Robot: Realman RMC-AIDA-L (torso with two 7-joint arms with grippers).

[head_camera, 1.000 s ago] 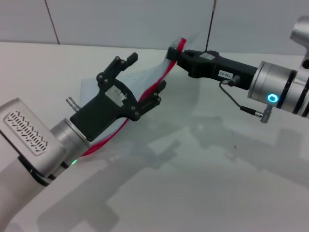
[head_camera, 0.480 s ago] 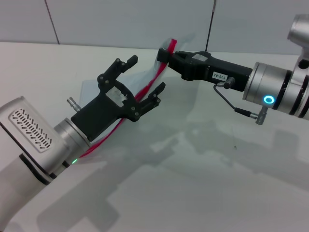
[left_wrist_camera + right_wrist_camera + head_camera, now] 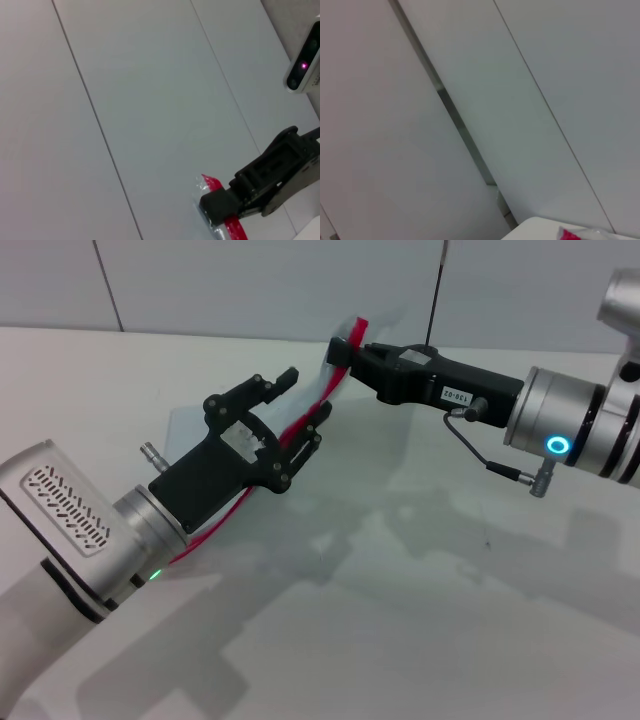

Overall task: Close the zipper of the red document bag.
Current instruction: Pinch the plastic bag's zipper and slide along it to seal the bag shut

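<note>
The red document bag (image 3: 193, 432) is a pale translucent pouch, held tilted up off the white table (image 3: 420, 620). Its zipper (image 3: 214, 527), a bright red strip, runs along the edge nearest me, from low at the left up to the far corner. My right gripper (image 3: 346, 352) is shut on that raised far corner, where a red tip (image 3: 360, 326) sticks out. The left wrist view shows this right gripper (image 3: 216, 207) clamping the red end (image 3: 212, 183). My left gripper (image 3: 304, 397) straddles the zipper midway along, fingers partly narrowed but still open. The slider is hidden.
A grey panelled wall (image 3: 250, 280) with dark seams stands behind the table. The right wrist view shows that wall and a red corner of the bag (image 3: 570, 234). Both arms cast shadows on the table in front.
The left gripper's fingers have narrowed around the zipper and shifted slightly toward the right gripper. The right gripper moved left with the bag's corner a second ago and has held there since.
</note>
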